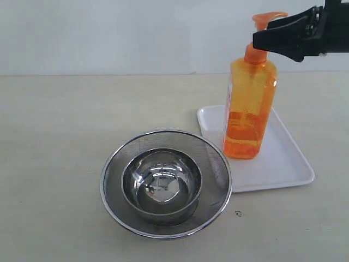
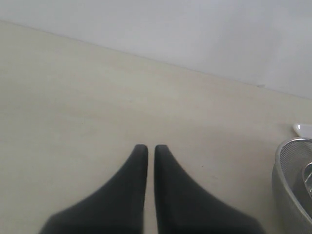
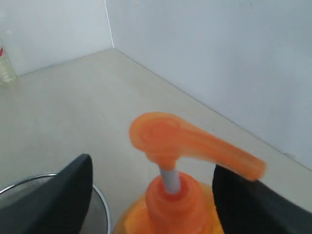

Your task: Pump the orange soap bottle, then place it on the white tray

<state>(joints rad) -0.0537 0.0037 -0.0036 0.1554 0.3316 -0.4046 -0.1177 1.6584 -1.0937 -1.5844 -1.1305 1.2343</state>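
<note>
Worktop (image 1: 65, 120): pale, matte, bounded by a white wall along the far edge.
White tray (image 1: 289, 164): lies flat toward the right edge of the worktop, about midway between the far and near edges; rim intact, surface glossy.
Mesh strainer (image 1: 214, 159): sits near the front edge, around the worktop's middle; just beside the tray, contact not determinable.
Orange soap bottle (image 1: 250, 109): stands upright on the tray, on the part facing the worktop's centre; base wholly inside the rim; roughly the lower third filled with orange liquid.
Steel bowl (image 1: 161, 183): nested inside the strainer, upright.
Right gripper (image 1: 262, 35): at pump height, fingers spread wide either side of the bottle neck, clear of it in the wrist view; grips nothing.
Left gripper (image 2: 150, 148): over bare worktop left of the strainer; fingers pressed almost together, only a thin slit between, nothing held.
Pump head (image 3: 165, 136): raised, white stem exposed below it; untouched by either finger.
Task status: placement judged done, bottle resting on the tray unsupported. Pumping not verifiable from these views; no dispensed soap discernible. Remaining, by judgement: clearing the right gripper away without tipping the bottle.
</note>
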